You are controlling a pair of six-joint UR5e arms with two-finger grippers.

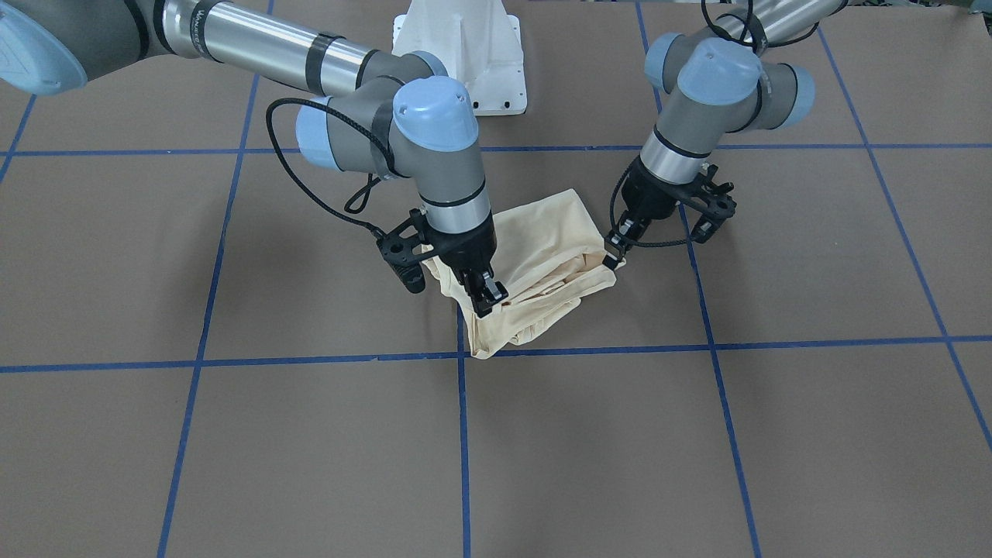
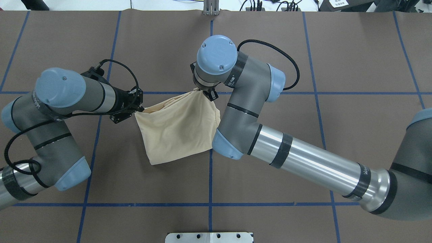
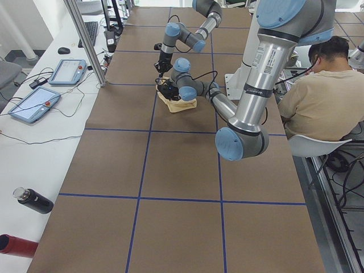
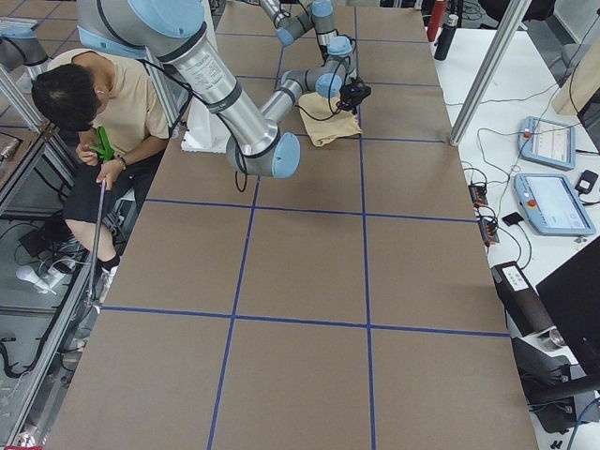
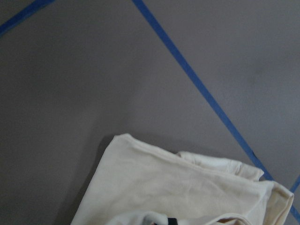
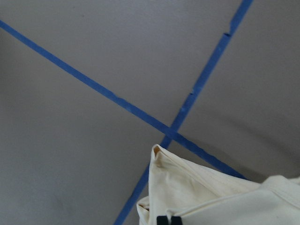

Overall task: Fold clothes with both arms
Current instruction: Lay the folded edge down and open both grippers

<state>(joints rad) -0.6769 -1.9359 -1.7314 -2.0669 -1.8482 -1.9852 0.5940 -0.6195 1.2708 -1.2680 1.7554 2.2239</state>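
Holding shirt [image 1: 542,248] at two points: left gripper [image 1: 616,252] pinched closed on one corner, right gripper [image 1: 487,296] clamped on the opposite edge. Shirt sits bunched in folded layers between the two, near the middle of the table [image 1: 232,449]. Its lowest tip rests at a crossing of the blue tape [image 1: 310,360] lines.
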